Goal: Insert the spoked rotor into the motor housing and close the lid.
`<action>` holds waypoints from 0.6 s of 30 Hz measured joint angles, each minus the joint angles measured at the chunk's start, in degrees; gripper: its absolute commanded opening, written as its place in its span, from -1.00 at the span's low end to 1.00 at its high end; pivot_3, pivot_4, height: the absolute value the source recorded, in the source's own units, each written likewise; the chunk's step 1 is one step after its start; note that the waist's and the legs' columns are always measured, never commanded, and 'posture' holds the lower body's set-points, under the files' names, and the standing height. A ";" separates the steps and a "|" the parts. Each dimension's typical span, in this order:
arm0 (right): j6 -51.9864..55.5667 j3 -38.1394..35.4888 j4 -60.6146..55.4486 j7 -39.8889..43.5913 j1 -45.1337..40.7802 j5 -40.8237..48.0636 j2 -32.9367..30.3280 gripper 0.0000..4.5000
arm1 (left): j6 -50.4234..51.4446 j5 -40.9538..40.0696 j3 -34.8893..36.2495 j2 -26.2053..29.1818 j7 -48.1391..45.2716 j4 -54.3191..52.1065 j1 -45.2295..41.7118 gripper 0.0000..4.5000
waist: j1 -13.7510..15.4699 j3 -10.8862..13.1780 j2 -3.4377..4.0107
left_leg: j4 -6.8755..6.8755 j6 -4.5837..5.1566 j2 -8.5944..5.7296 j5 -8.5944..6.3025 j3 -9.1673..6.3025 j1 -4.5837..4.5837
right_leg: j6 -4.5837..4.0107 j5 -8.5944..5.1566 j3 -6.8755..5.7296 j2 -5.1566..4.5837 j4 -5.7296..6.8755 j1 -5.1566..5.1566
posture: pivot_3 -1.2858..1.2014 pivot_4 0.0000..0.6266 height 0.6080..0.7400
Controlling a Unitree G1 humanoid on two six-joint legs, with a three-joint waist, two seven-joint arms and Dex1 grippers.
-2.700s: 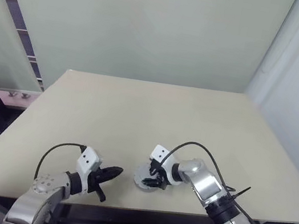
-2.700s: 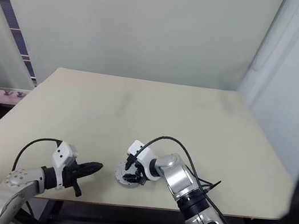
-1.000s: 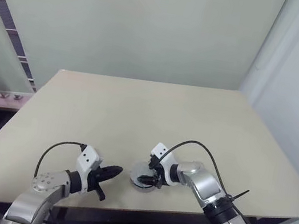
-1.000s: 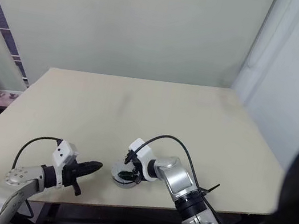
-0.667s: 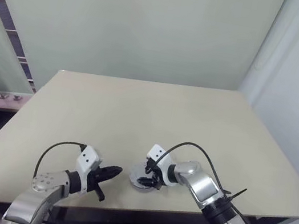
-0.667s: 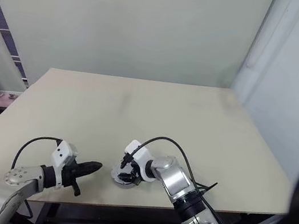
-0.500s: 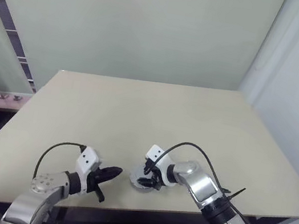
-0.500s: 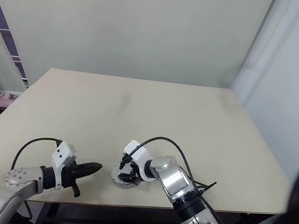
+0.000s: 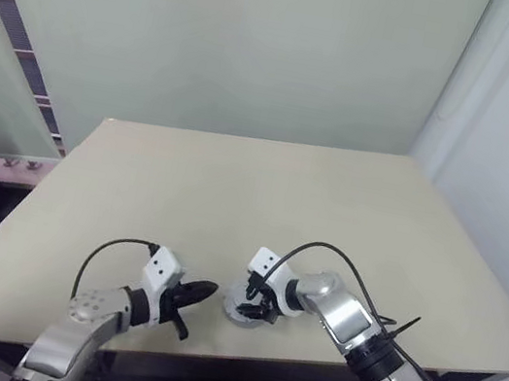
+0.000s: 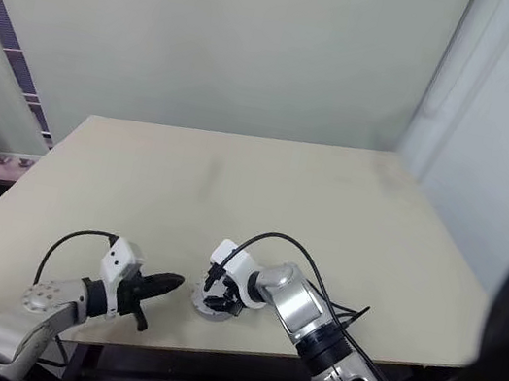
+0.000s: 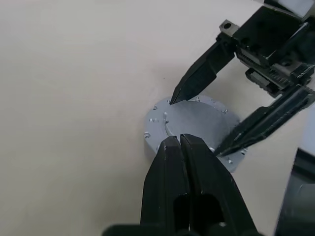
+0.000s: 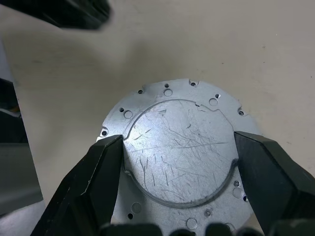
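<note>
Motor housing, so judged from its silvery flanged rim with small holes, lies flat on the worktop near its front edge, a plain scratched round face upward. No windings, spoked rotor or lid can be made out, so whether anything sits inside the housing cannot be told.

Right gripper reaches down over the housing from its right side. Its fingers stand wide, one at each side of the raised round face and at its edge, apparently to clamp or turn the part. Firm contact cannot be confirmed.

Left gripper is level with the housing on its left side, fingers pressed together and empty, tips pointing at the flange and just beside it. This placement probably serves to brace the housing against sliding while the right gripper works on it.
</note>
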 measured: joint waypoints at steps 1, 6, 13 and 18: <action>0.00 0.05 -0.03 0.00 0.00 0.00 0.00 0.47 | -0.33 0.45 -0.72 -0.40 0.10 0.72 -0.58 -1.00 | -0.01 0.00 -0.01 | 0.00 0.00 0.00 0.00 0.00 0.00 | 0.00 0.00 0.00 0.00 0.00 0.01 | 0.03 -1.00 1.00; 0.01 0.14 -0.25 -0.02 0.02 0.00 -0.09 0.47 | -1.75 2.66 -3.50 -1.42 0.00 4.92 -1.78 -1.00 | -0.01 -0.01 -0.01 | -0.01 0.00 0.00 0.00 0.00 0.00 | 0.00 0.00 0.00 0.01 0.02 0.01 | 0.03 -1.00 1.00; -0.16 0.37 -0.59 -0.07 0.16 -0.10 -0.46 0.47 | -3.22 6.03 -6.27 -2.69 0.12 9.31 -3.35 -1.00 | 0.05 -0.02 0.00 | 0.03 0.01 -0.05 0.00 -0.03 0.00 | 0.00 0.00 0.01 -0.01 0.00 0.06 | 0.03 -1.00 1.00; -0.84 0.62 -0.60 -0.11 0.18 -0.51 -0.83 0.91 | -3.98 6.98 -6.54 -3.38 0.23 10.18 -4.10 -1.00 | 0.06 -0.04 0.03 | 0.03 0.01 -0.07 0.01 -0.06 0.00 | 0.01 0.00 0.01 -0.01 0.01 0.08 | 0.03 -1.00 1.00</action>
